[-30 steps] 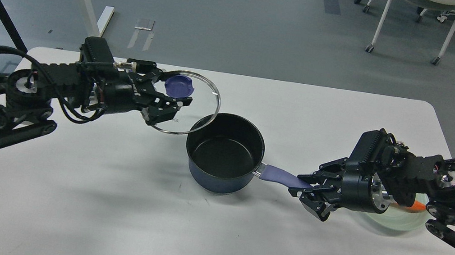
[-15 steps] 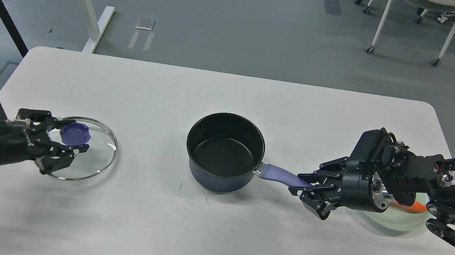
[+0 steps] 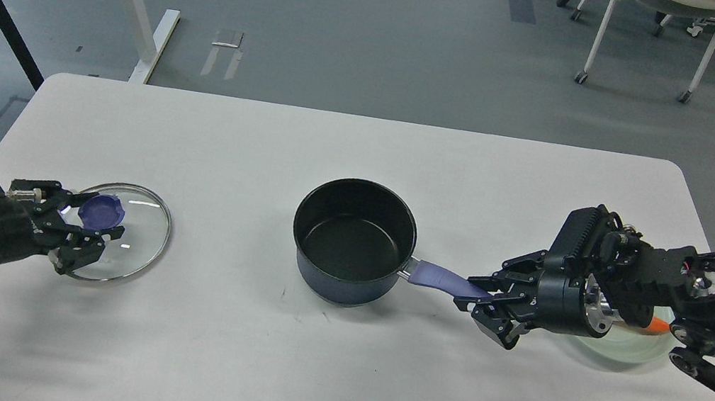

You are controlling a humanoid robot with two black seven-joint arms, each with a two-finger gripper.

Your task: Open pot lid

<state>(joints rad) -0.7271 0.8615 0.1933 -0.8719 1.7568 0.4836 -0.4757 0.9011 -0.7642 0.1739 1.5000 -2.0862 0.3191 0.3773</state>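
Observation:
The pot [image 3: 352, 243], a dark navy saucepan with a black inside, stands uncovered at the middle of the white table [image 3: 328, 382]. Its purple-blue handle [image 3: 442, 278] points right. My right gripper [image 3: 482, 299] is shut on the end of that handle. The lid [image 3: 116, 241], clear glass with a steel rim and a purple-blue knob [image 3: 102, 212], is at the table's left side, low over or on the table. My left gripper [image 3: 86, 226] is opening around the knob.
A pale green glass plate [image 3: 629, 344] with something orange on it lies behind my right wrist. A white desk leg and a black frame stand beyond the table's far left corner. A wheeled chair stands at the far right on the floor.
My left gripper carried the lid from beside the pot's far left rim leftward and down to the table's left side. The right gripper and the pot stayed still.

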